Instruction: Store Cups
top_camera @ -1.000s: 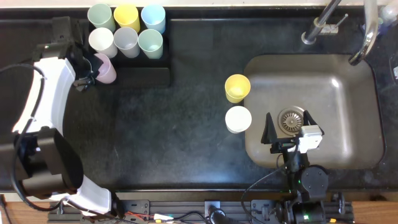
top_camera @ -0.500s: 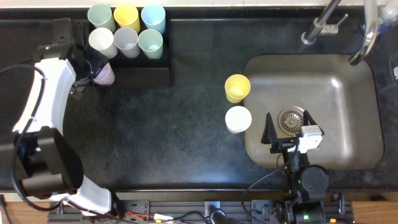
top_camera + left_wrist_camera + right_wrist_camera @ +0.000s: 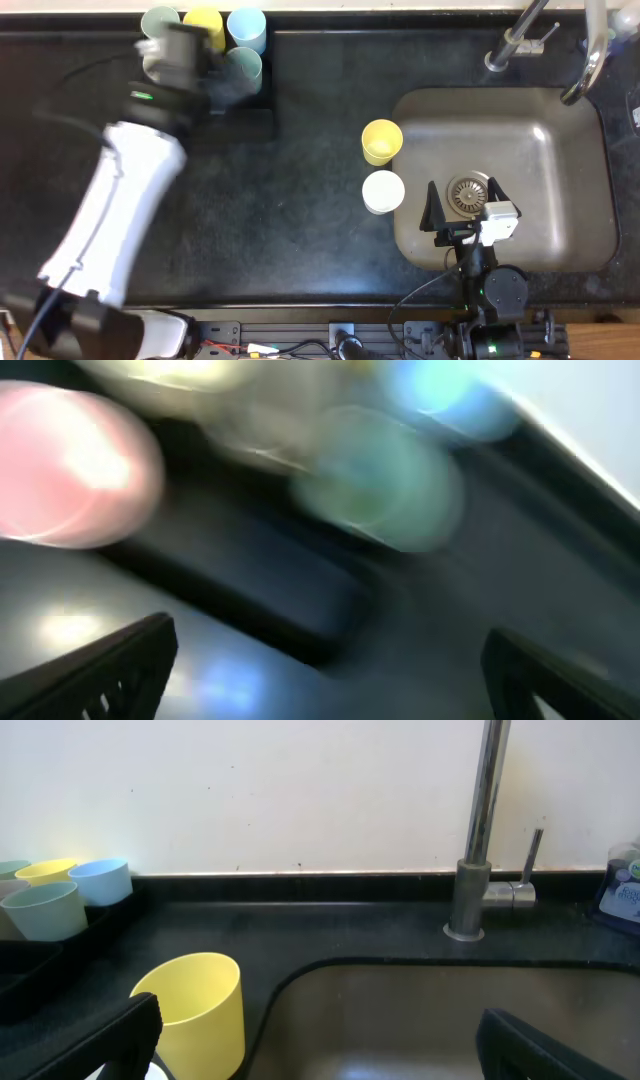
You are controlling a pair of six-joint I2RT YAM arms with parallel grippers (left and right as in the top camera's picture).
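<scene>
Writing: the only print is on the label of a bottle (image 3: 620,888) at the far right behind the sink (image 3: 560,130). It is too small to make out.

Far left of the sink, the black tray (image 3: 245,122) is sitting at the back of the dark counter (image 3: 280,220). The left arm is reaching over it. The left gripper (image 3: 328,635) is hanging above the tray with its fingers spread wide and nothing between them. Its wrist view is heavily blurred.

On the tray, a pale green cup (image 3: 157,20), a stored yellow cup (image 3: 206,17), a blue cup (image 3: 247,24) and a mint cup (image 3: 244,68) are standing upright with mouths up and long axes vertical. A pink cup (image 3: 70,470) is showing its round mouth to the left wrist camera. Whether it is standing in the tray or beside it cannot be told.

Just left of the sink's rim, the loose yellow cup (image 3: 381,140) is standing upright on the counter, mouth up. It is plain yellow and tapers toward its base. The white cup (image 3: 383,191) is sitting just in front of it, closer to the arm bases, apart from it. It is showing as a plain white disc, and mouth up or down cannot be told.

Above the sink, the right gripper (image 3: 460,212) is holding nothing, its fingers parted. Behind the sink, the faucet (image 3: 485,840) is rising upright.
</scene>
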